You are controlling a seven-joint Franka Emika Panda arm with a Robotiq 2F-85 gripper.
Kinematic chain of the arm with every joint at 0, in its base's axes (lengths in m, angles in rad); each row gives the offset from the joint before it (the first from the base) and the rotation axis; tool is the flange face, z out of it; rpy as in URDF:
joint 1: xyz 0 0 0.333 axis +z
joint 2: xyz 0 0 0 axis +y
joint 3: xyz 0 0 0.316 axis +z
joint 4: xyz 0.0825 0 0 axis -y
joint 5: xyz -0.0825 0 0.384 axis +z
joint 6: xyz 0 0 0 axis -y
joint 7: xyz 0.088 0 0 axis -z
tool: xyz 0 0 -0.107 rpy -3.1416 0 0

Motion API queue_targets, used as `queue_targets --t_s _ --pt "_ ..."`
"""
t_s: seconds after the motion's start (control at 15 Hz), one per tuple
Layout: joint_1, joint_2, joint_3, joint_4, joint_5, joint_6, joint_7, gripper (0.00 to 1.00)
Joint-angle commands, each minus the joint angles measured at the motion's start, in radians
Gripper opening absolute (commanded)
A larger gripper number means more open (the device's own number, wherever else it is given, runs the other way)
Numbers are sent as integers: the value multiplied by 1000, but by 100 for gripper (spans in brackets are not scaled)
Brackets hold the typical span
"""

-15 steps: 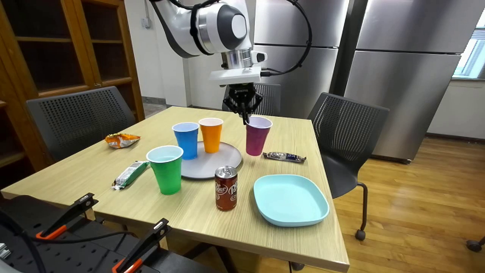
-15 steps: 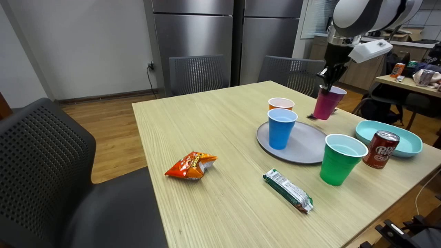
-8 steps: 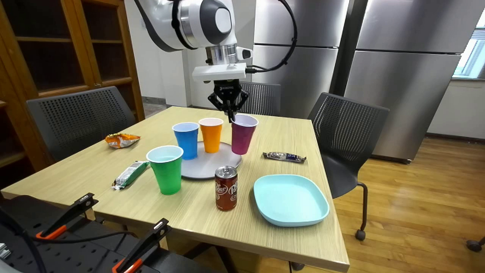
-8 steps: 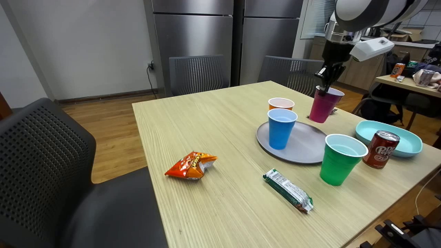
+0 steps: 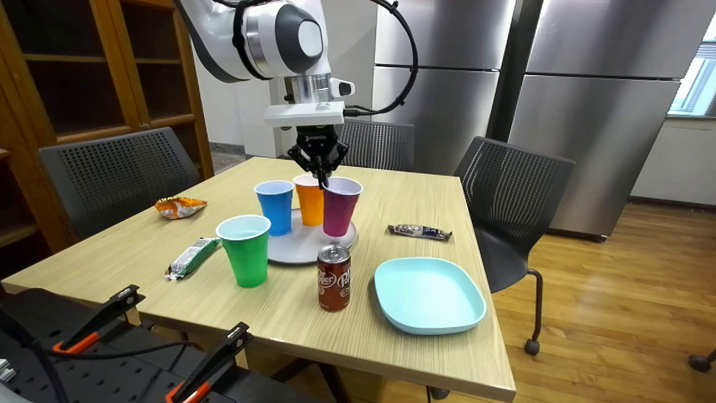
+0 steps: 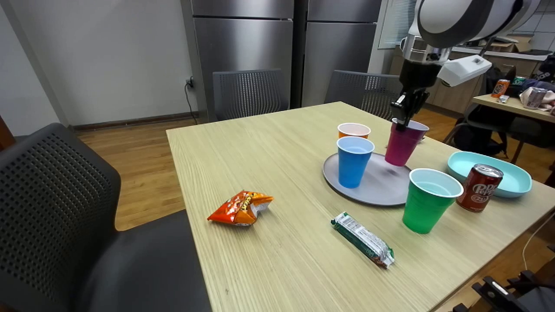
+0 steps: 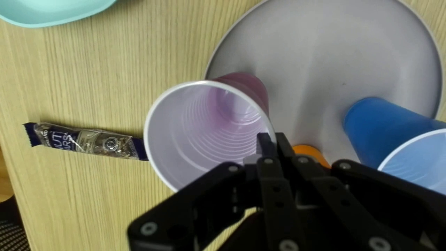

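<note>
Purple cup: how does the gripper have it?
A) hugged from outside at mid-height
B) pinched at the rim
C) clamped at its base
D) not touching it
B: in the wrist view the gripper is shut on the rim of the purple cup, one finger inside the cup and one outside.

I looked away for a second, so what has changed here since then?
The gripper has carried the purple cup sideways, away from the dark-wrapped bar and over the gray plate, toward the orange cup. It gripped the cup throughout; nothing was newly taken or let go. The orange cup, blue cup, green cup, soda can and turquoise dish stayed put.
</note>
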Motion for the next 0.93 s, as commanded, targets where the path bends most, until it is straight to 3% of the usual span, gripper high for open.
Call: queue_targets --t_s 0.0,0.87 --pt "7 -22 7 -36 5 32 -19 1" --pt "35 12 -7 -25 -29 81 13 1"
